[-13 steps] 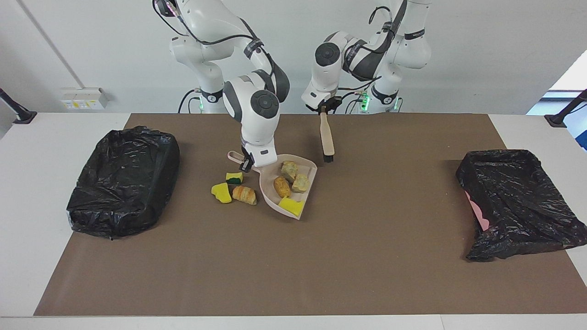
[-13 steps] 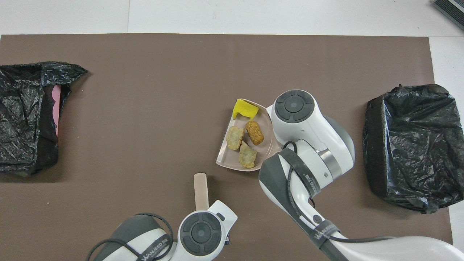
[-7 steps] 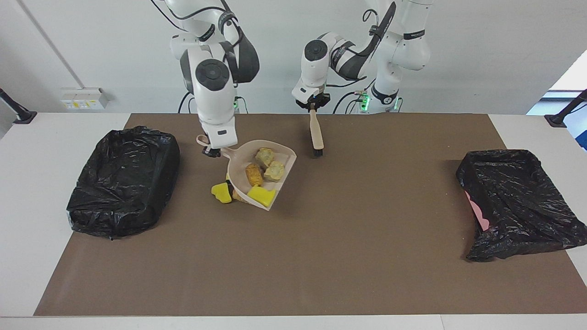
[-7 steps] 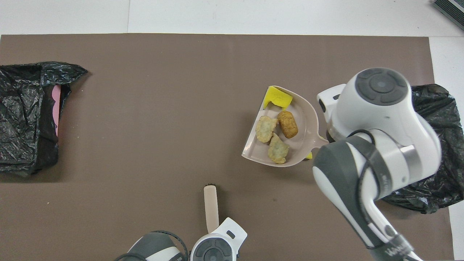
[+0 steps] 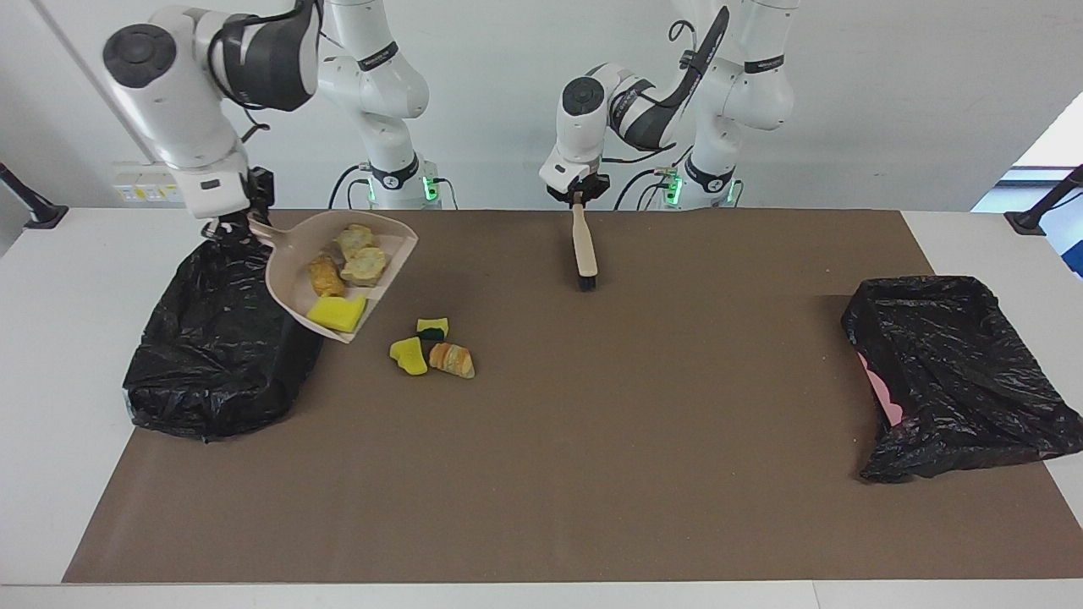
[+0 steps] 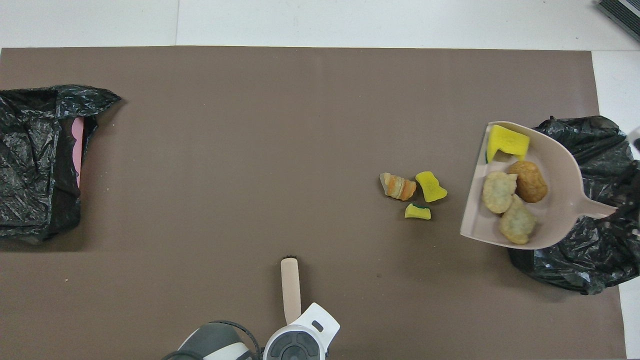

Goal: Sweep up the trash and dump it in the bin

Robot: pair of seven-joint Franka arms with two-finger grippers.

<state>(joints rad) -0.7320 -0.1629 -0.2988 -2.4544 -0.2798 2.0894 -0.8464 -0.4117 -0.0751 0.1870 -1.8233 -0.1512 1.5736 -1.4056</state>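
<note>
Closest to the robots, the left tool (image 5: 578, 196) is clamped on the handle of a beige brush (image 5: 583, 247) whose black bristles point down at the brown mat (image 5: 643, 406); this arm is setting the brush down, about to let go. Toward the right arm's end of the worktop (image 5: 59, 355), the right tool (image 5: 230, 225) grips the handle of a beige dustpan (image 5: 292, 279), carried in the air over the edge of a black-lined bin (image 5: 216, 355). The pan's open lip is lower than its handle, so its four pieces of trash (image 5: 343, 275) could slide out; only part of the pan is over the bin yet. Farther out on the mat lie three loose bits (image 5: 431, 348), two yellow sponge chunks and a pastry piece, unswept. Another black-lined bin (image 5: 948, 372) sits at the left arm's end.
</note>
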